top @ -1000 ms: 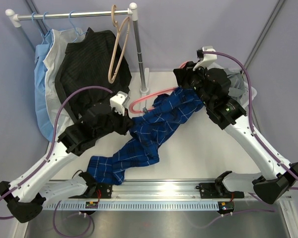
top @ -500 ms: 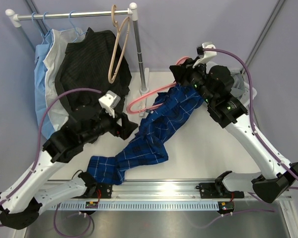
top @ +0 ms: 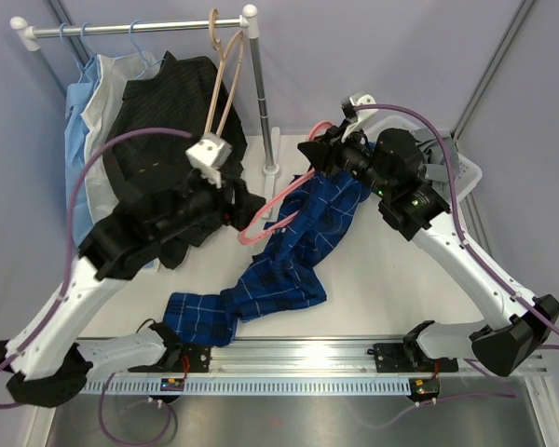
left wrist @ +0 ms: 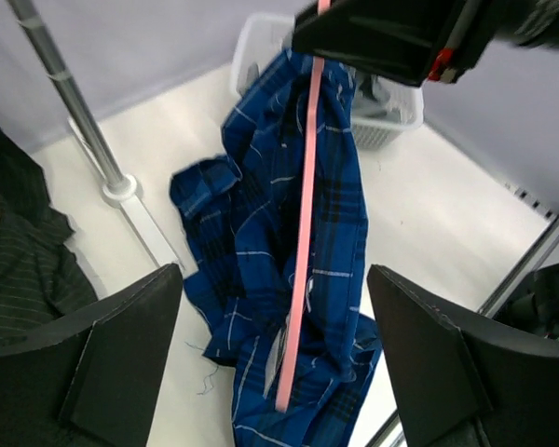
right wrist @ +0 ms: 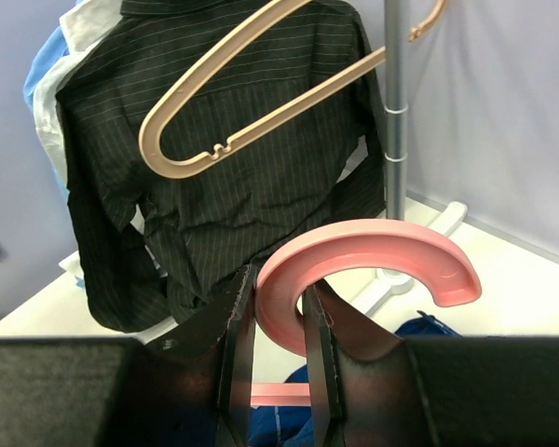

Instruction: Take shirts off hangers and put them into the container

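Your left arm (top: 73, 305) and right arm (top: 475, 270), white lower links, black joints, purple cables (top: 107, 155), white wrist camera blocks (top: 211, 152), left gripper (left wrist: 275, 358) and right gripper (right wrist: 272, 372) black

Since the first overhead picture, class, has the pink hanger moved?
Yes. Held by its hook in the right gripper, the pink hanger has shifted left, toward the rack's upright pole, in the top view.
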You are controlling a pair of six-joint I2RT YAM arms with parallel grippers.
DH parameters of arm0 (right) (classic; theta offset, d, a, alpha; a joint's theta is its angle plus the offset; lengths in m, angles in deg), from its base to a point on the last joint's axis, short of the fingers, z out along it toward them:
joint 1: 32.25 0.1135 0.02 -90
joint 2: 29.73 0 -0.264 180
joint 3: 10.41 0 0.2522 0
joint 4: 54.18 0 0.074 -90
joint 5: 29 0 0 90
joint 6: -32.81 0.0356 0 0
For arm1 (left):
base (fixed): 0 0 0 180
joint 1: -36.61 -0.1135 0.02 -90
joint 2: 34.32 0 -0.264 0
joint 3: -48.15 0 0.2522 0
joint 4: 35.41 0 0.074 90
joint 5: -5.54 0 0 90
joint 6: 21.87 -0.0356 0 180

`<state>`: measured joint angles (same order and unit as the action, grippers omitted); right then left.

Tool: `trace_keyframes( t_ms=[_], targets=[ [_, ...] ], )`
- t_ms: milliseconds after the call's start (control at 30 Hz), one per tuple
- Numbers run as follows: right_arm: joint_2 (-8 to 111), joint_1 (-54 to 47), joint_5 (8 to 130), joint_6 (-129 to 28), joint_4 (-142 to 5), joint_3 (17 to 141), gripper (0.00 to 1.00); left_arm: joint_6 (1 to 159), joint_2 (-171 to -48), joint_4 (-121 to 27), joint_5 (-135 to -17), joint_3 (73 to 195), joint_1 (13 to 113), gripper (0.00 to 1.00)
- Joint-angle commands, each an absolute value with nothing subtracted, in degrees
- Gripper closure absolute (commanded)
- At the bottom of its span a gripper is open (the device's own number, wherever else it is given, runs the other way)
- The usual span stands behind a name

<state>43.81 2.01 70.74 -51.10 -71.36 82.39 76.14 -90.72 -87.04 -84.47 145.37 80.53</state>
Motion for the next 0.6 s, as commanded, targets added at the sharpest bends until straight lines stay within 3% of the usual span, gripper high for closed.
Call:
trace_keyframes(
  t_ms=[0, 200, 400, 567],
  targets=[
    [44.1, 3.26, 73.4, -52.27, -65.48, 83.15, 1.0, 76.91, -98.28, -88.11, -80.51, 146.46, 80.64, 0.18],
    [44.45, 3.79, 73.48, -52.97, -65.48, 83.15, 1.0, 77.53, -102.34, -88.11, -82.7, 146.64, 80.64, 0.26],
    [44.63, 3.96, 73.92, -52.8, -65.04, 83.24, 1.0, 77.62, -104.36, -88.02, -81.74, 146.73, 80.64, 0.42],
    [44.54, 4.23, 73.92, -52.8, -65.13, 83.5, 1.0, 77.71, -105.42, -87.84, -80.07, 146.99, 80.64, 0.67]
  ],
)
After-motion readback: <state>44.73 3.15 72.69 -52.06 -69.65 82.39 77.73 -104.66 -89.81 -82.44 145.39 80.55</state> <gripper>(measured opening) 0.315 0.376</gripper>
